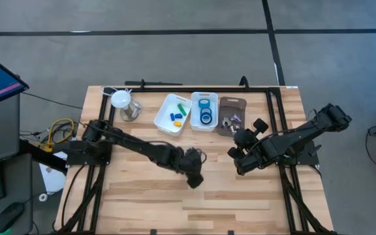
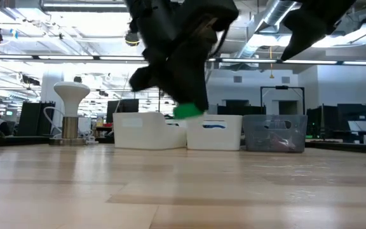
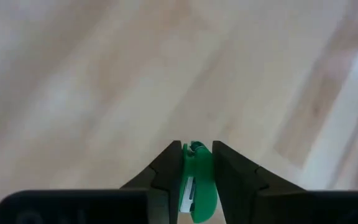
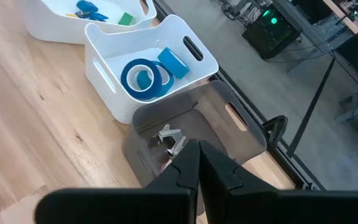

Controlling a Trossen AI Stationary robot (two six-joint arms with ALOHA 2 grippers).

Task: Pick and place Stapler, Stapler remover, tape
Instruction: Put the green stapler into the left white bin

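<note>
My left gripper (image 1: pixel 194 177) hangs over the middle of the table, shut on a small green stapler-like piece (image 3: pixel 196 180), which also shows in the low view (image 2: pixel 186 111). My right gripper (image 4: pixel 198 159) is shut and empty, above the near side of the grey bin (image 1: pixel 230 116) that holds metal staple removers (image 4: pixel 171 140). The blue tape rolls (image 4: pixel 143 79) lie in the middle white bin (image 1: pixel 205 111). The left white bin (image 1: pixel 172 114) holds small blue, yellow and green pieces. My left gripper pinches the green piece between its two fingers (image 3: pixel 166 171), which lie against its flat sides; one end (image 3: pixel 196 148) shows between the fingertips. The fingers point down from above. The piece is lifted clear of the table, above the wood in the low view.
The three bins stand in a row at the table's far edge. A metal cylinder with a white top (image 1: pixel 126 104) stands left of them. Black frame rails (image 1: pixel 276 130) run along the table's sides. Bare wood (image 1: pixel 194 209) lies toward the near edge.
</note>
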